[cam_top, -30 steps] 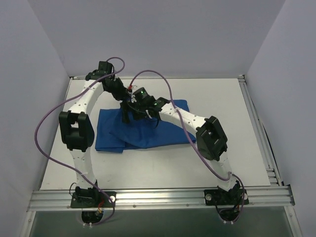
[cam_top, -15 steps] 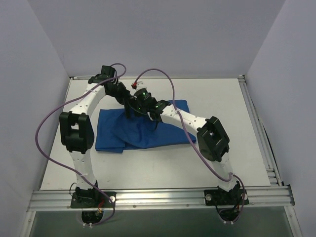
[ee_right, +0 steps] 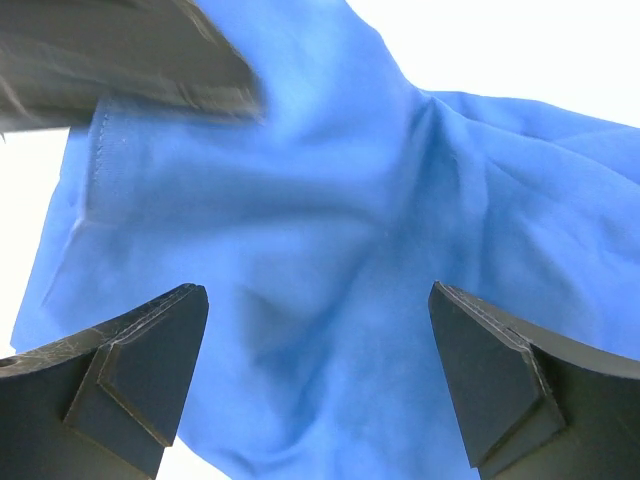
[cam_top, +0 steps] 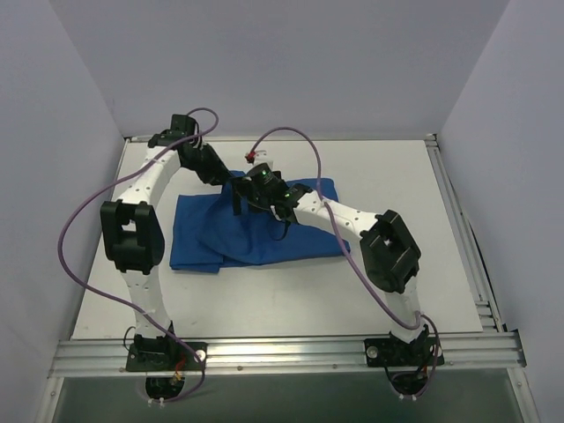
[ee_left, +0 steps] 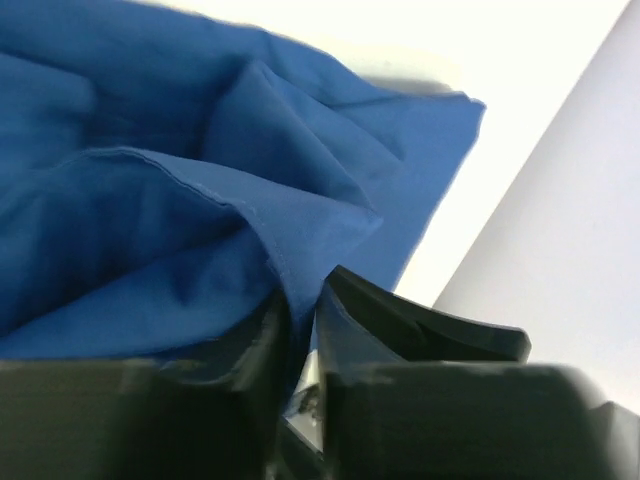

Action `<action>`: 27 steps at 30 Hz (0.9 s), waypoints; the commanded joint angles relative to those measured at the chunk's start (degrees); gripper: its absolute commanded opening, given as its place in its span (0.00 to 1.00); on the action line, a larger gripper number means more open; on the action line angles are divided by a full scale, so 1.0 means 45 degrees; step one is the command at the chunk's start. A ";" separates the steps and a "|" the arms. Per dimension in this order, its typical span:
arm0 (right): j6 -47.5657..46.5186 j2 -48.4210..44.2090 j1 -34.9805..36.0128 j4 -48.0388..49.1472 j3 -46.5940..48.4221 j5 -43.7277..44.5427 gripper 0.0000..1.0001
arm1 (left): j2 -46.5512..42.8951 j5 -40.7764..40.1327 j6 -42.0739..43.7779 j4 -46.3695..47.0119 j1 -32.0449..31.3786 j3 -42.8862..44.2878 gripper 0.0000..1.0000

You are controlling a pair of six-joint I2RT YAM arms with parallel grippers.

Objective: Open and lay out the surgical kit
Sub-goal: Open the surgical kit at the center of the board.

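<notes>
The royal-blue cloth wrap (cam_top: 264, 240), folded over itself, lies left of centre on the white tabletop (cam_top: 405, 185). I hold a raised fold in the nearly closed left pincer (ee_left: 305, 292), apparently to draw that flap open. My right pincer (ee_right: 318, 300) hangs fully spread above the cloth, empty, ready for another fold.

bright even light; left gripper (ee_left: 308, 300) blurred, table (ee_right: 500, 40) overexposed.
</notes>
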 commanded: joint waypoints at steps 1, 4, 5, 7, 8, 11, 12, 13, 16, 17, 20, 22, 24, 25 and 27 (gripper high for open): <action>0.0019 -0.1675 -0.0191 -0.0665 0.0115 0.0326 1.00 | -0.0169 -0.1308 0.2223 -0.1239 0.0563 0.1063 0.28; -0.0060 -0.2047 -0.0737 -0.0959 0.0017 -0.0120 1.00 | 0.0027 -0.1933 0.3630 -0.1807 0.0817 0.1006 0.55; -0.0060 -0.2087 -0.0874 -0.1230 0.0056 -0.0220 1.00 | -0.0031 -0.2071 0.4272 -0.1634 0.0875 0.0658 0.59; -0.0138 -0.2165 -0.1147 -0.1408 0.0212 -0.0435 0.99 | -0.0361 -0.2208 0.4783 -0.1049 0.0973 0.0343 0.63; -0.0177 -0.2166 -0.1226 -0.1505 0.0251 -0.0610 0.99 | -0.0499 -0.2209 0.5250 -0.0640 0.1070 -0.0161 0.65; -0.0275 -0.2088 -0.1363 -0.1798 0.0486 -0.0983 0.99 | -0.0559 -0.2228 0.5838 0.0418 0.1265 -0.0304 0.70; -0.0352 -0.1952 -0.1363 -0.1915 0.0699 -0.1370 0.99 | -0.0481 -0.2190 0.5918 0.0709 0.1286 -0.0226 0.71; -0.0392 -0.1912 -0.1363 -0.2168 0.0817 -0.1606 0.99 | -0.0287 -0.1996 0.6054 0.0963 0.1325 -0.0225 0.72; -0.0528 -0.1795 -0.1363 -0.2443 0.1052 -0.1901 0.99 | -0.0011 -0.0747 0.6250 0.1725 0.1423 0.0146 0.73; -0.0567 -0.1795 -0.1363 -0.2502 0.1033 -0.2075 0.99 | -0.0070 -0.0435 0.6328 0.2559 0.1423 0.0069 0.74; -0.0665 -0.1795 -0.1363 -0.2619 0.1033 -0.2291 0.99 | -0.0460 0.0757 0.6543 0.3967 0.1442 -0.0438 0.74; -0.0724 -0.1795 -0.1363 -0.2716 0.1033 -0.2311 0.99 | -0.0092 0.1729 0.6621 0.4188 0.1462 -0.0324 0.74; -0.0763 -0.1833 -0.1383 -0.2717 0.1033 -0.2389 0.99 | 0.0492 0.2319 0.6680 0.4072 0.1462 0.0085 0.74; -0.0782 -0.1834 -0.1402 -0.2736 0.1052 -0.2428 0.99 | 0.0612 0.2496 0.6738 0.4071 0.1462 0.0146 0.74; -0.0822 -0.1853 -0.1480 -0.2776 0.1072 -0.2506 0.99 | 0.0769 0.2440 0.6875 0.4071 0.1442 0.0185 0.75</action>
